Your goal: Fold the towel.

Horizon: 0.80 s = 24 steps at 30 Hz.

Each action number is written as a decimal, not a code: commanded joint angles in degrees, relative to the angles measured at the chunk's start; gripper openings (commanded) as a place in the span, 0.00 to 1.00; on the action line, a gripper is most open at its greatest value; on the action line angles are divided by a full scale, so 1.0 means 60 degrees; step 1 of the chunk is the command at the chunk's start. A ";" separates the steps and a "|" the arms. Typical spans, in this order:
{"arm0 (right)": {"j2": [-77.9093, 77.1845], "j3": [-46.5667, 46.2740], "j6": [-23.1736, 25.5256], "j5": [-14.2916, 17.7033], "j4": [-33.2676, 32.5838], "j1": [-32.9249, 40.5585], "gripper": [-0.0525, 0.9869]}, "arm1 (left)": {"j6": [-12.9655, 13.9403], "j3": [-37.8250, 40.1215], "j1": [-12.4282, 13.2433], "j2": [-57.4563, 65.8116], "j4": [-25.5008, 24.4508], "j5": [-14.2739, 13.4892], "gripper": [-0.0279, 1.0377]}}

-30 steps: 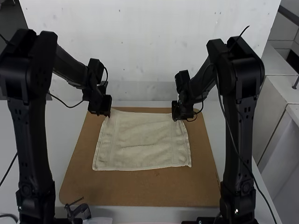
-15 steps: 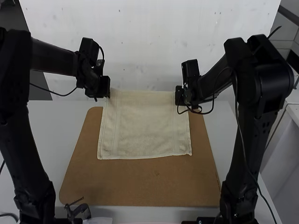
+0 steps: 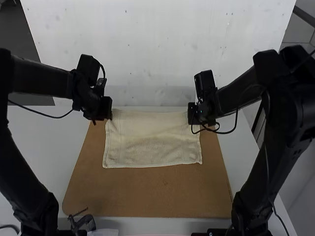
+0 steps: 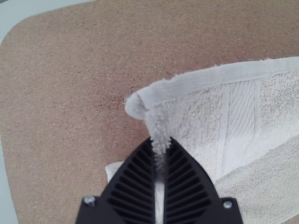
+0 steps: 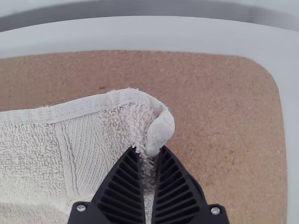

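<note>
Spreads the towel [image 3: 152, 152] over the twelve o'clock half of the brown board [image 3: 147, 194]. Pinches its ten o'clock corner in the left hand [image 4: 161, 144], closed tight on cloth; pinches the two o'clock corner likewise in the right hand [image 5: 150, 154]. Probably spaces both wide to level the edge for folding towards six o'clock. Rests, board and all, on the white worktop [image 3: 54, 132].

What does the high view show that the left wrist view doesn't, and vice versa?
High view: the right arm, its gripper at a far corner of the towel.

Left wrist view: the ribs on the left gripper's black fingers, and the small turned-over tip of the pinched corner.

Both: the towel, the brown board, and the left gripper at a corner.
</note>
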 commanded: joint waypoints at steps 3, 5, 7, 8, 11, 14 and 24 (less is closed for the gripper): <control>-0.1029 -0.0607 -0.0147 0.0047 -0.0371 0.0436 0.07 | 0.0289 -0.0720 -0.0055 -0.1003 -0.0109 -0.0296 0.05; -0.1263 -0.0797 -0.0147 0.0047 -0.0562 0.0539 0.07 | 0.0304 -0.1013 -0.0231 -0.1326 -0.0182 -0.0428 0.05; -0.1498 -0.0973 -0.0147 0.0047 -0.0767 0.0715 0.07 | 0.0362 -0.1262 -0.0333 -0.1545 -0.0182 -0.0545 0.05; -0.1571 -0.1061 -0.0147 0.0047 -0.0825 0.0729 0.07 | 0.0362 -0.1350 -0.0333 -0.1604 -0.0226 -0.0545 0.05; -0.1835 -0.1222 -0.0147 0.0047 -0.1148 0.0832 0.07 | 0.0377 -0.1423 -0.0363 -0.1882 -0.0637 -0.0545 0.05; -0.2128 -0.1339 -0.0147 0.0062 -0.1455 0.0876 0.07 | 0.0377 -0.1496 -0.0626 -0.2336 -0.1105 -0.0603 0.05; -0.3563 -0.1720 -0.0235 0.0047 -0.2656 0.0905 0.07 | -0.0048 -0.1892 -0.1622 -0.3772 -0.2277 -0.1028 0.05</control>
